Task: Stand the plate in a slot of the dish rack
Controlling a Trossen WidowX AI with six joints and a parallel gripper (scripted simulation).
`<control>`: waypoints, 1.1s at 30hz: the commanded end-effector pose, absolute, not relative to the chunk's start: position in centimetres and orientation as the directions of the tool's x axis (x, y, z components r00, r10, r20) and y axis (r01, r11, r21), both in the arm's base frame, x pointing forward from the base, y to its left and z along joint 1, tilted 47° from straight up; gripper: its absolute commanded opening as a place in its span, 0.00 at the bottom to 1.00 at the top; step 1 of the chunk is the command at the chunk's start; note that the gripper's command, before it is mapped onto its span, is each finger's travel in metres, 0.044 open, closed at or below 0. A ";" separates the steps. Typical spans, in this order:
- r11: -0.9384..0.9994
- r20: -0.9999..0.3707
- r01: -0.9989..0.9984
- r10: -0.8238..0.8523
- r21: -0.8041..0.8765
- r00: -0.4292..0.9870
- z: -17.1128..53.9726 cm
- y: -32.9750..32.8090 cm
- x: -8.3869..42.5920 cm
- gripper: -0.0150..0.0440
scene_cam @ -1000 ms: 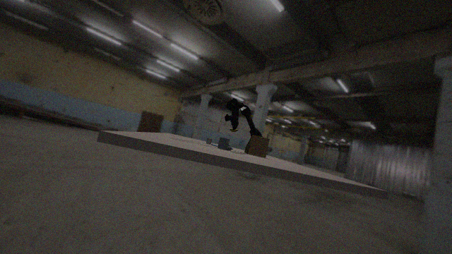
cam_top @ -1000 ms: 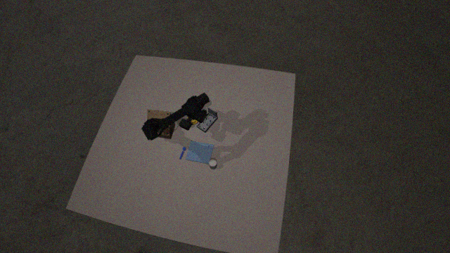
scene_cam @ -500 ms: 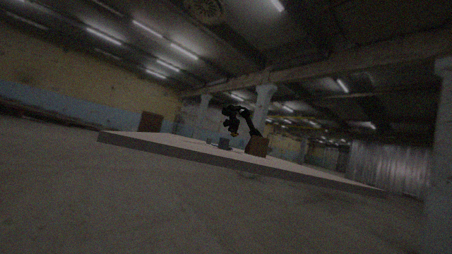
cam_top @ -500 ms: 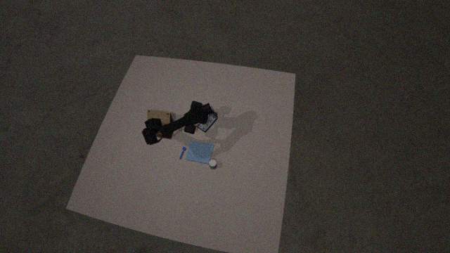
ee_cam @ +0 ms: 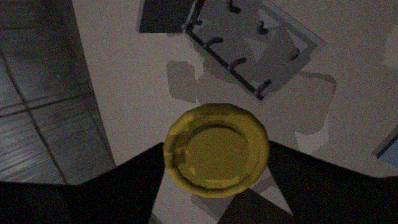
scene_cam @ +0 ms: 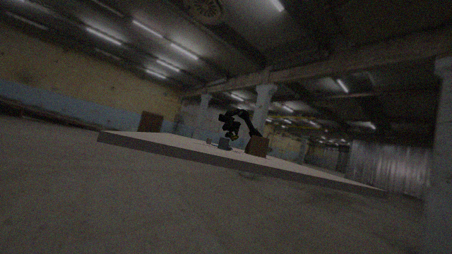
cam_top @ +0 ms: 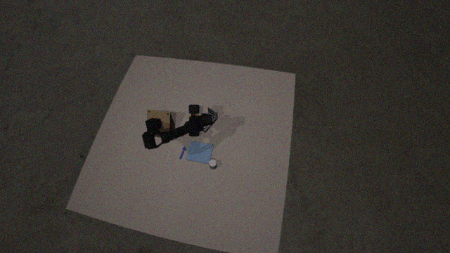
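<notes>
Seen from the top, plate fully hidden under the arm [cam_top: 176, 131]; dish rack [cam_top: 211, 114] only a small corner poking out beside it. From the exterior, rack [scene_cam: 224, 143] and plate [scene_cam: 232, 135] too small and blurred to make out. In the wrist view, claw [ee_cam: 216, 165] fingertips hidden behind the plate [ee_cam: 216, 149]; blue mat [ee_cam: 390, 150], right of the plate, cut off by the picture's edge.

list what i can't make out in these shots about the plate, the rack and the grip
- Plate, top view: hidden under the arm.
- Plate's height above the dish rack: exterior view too small and dim.
- Where the gripper touches the plate: wrist view, contact hidden behind the plate.
- Rack's upper corner, wrist view: cut off by the edge.
</notes>
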State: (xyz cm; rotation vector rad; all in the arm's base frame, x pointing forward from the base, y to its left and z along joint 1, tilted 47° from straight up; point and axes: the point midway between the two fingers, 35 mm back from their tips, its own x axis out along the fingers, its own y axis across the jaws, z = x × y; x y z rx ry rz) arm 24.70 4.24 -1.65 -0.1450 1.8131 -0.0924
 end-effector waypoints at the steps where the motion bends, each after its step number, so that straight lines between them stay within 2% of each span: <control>1: 0.993 -0.973 -0.106 -0.077 -0.055 -0.219 -2.0 4.0 24.8 0.25; 18: 0.899 -0.978 -0.385 0.186 0.209 -0.095 -3.7 2.6 25.3 0.25; 33: 0.722 -0.927 -0.654 0.365 0.227 0.081 -4.1 1.2 25.8 0.25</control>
